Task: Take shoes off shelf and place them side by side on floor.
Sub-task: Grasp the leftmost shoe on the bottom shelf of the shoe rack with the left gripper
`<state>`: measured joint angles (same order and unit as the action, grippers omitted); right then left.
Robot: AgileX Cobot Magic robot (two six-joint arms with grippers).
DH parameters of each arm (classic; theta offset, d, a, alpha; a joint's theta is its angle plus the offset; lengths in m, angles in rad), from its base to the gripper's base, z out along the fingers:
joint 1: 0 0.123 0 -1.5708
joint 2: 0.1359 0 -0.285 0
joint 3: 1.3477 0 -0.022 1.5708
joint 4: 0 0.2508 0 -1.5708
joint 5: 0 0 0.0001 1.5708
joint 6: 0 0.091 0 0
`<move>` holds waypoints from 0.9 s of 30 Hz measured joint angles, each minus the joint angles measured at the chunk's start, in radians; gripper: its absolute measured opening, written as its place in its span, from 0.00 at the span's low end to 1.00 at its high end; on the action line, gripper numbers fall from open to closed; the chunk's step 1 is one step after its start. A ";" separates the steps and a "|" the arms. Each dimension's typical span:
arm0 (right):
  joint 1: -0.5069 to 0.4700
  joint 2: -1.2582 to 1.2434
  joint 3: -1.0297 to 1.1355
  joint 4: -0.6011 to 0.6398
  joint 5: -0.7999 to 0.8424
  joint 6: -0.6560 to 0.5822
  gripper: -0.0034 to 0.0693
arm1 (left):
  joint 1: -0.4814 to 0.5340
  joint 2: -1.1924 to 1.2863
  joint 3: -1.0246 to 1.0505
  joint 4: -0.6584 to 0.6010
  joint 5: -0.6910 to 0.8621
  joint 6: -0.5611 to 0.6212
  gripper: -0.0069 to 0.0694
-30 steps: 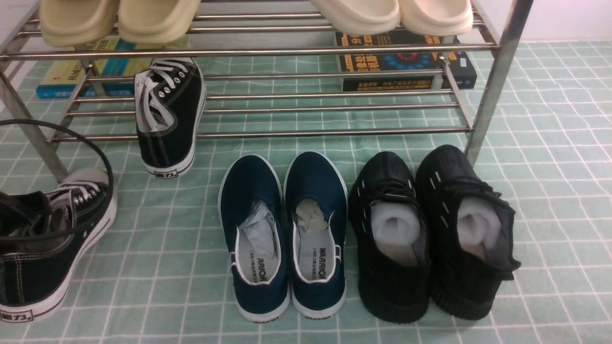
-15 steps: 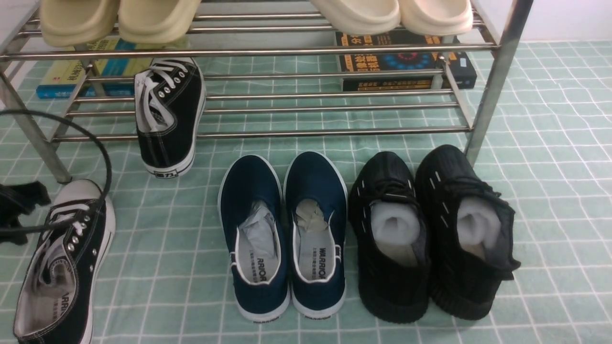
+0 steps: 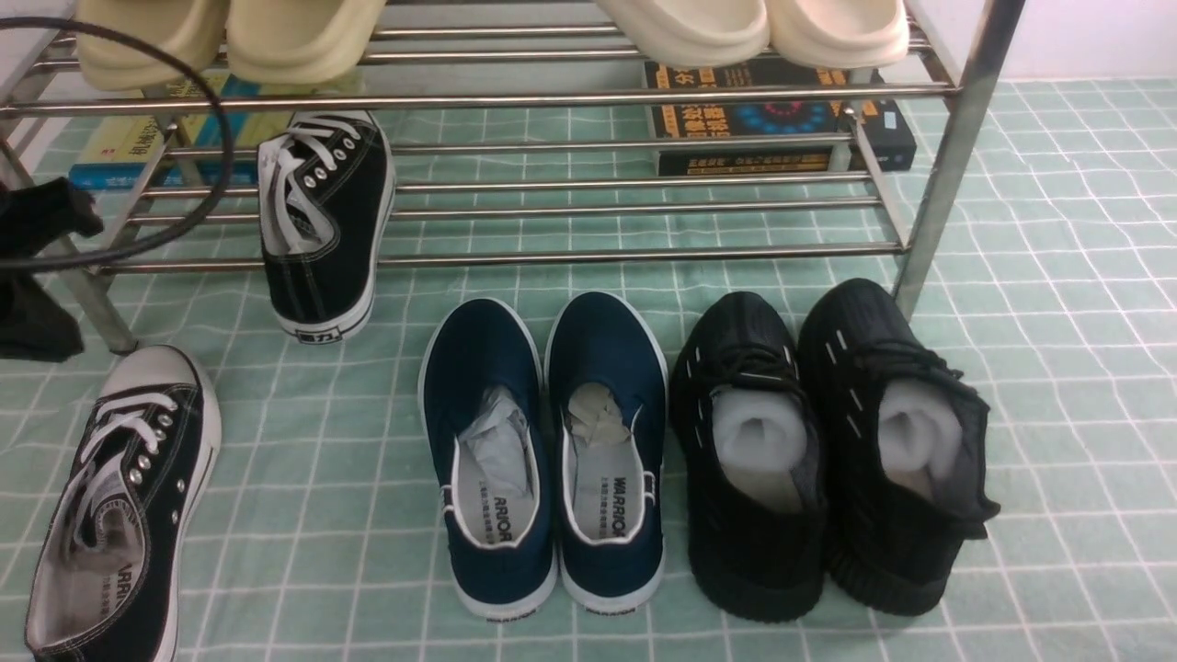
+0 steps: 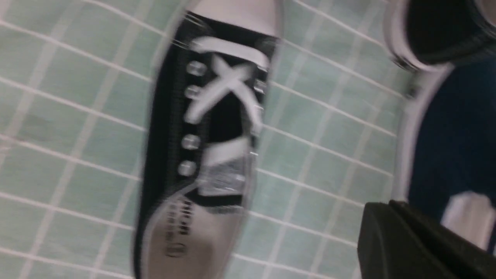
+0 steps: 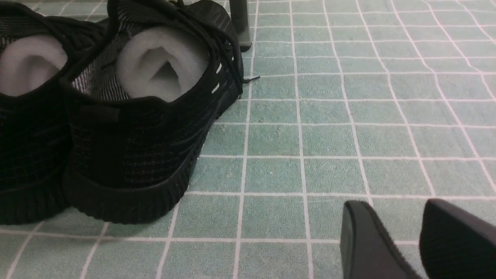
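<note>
One black canvas sneaker (image 3: 119, 515) with white laces lies on the mint-green grid floor (image 3: 322, 441) at the lower left, toe toward the shelf. It is blurred in the left wrist view, where the sneaker (image 4: 209, 135) fills the middle. Its mate (image 3: 322, 221) rests on the lowest tier of the chrome shelf (image 3: 644, 253), heel hanging over the front bar. My left gripper (image 3: 55, 271) hovers closed at the far left, above the floor sneaker and apart from it. My right gripper (image 5: 391, 205) is open low over bare floor, holding nothing.
Navy slip-ons (image 3: 542, 450) and black knit sneakers (image 3: 828, 441) stand paired in front of the shelf. Beige slippers (image 3: 230, 37) and cream ones (image 3: 754, 28) sit on the upper tier. Books (image 3: 782, 129) lie behind the shelf. A black cable (image 3: 216, 138) loops near the left leg.
My left gripper came away from the sneaker, which now lies flat on the floor at the left. The gripper then rose away toward the shelf; the other shoes stayed put.
</note>
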<state>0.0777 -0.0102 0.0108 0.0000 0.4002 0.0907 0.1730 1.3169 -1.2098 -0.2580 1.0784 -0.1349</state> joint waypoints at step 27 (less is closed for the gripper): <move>0.000 0.000 0.000 0.000 0.000 0.000 0.38 | -0.210 0.487 -0.256 0.231 -0.354 -0.281 0.73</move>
<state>0.0777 -0.0102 0.0108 0.0000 0.4002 0.0907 -0.0367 1.8036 -1.4661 -0.0273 0.7245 -0.4157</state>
